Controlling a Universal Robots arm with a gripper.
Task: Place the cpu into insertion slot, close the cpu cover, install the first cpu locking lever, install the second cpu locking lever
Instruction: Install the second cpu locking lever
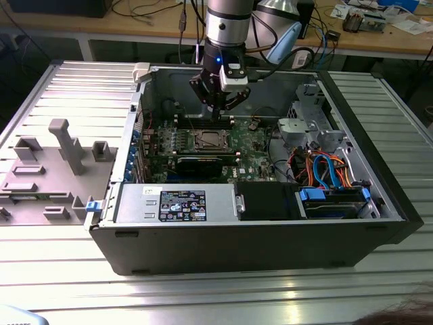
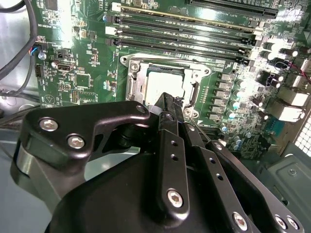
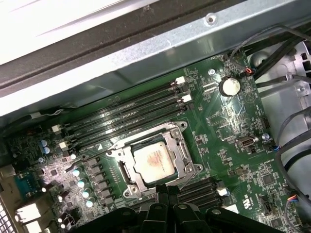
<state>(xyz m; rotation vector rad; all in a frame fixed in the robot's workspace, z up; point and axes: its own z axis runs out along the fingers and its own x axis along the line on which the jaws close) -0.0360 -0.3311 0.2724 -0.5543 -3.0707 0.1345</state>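
Observation:
The cpu [image 3: 154,162], a dull silver square, lies flat in the insertion slot [image 3: 119,155] on the green board. The cpu cover [image 3: 183,156], a thin metal frame, lies down around it with the chip showing through its window. My gripper [image 3: 167,189] hovers just above the socket's edge, fingers pressed together and holding nothing. In the second wrist view the black fingertips [image 2: 167,104] overlap the near rim of the socket beside the cpu [image 2: 163,85]. In the exterior view the gripper [image 1: 218,108] hangs inside the open case, over the socket [image 1: 206,141].
Long memory slots [image 3: 126,116] run beside the socket. A black card [image 1: 203,162], a power supply [image 1: 172,203] and orange and blue cables [image 1: 325,169] fill the case. Case walls [image 1: 139,115] surround the board. A grey fixture [image 1: 54,162] sits at the exterior view's left.

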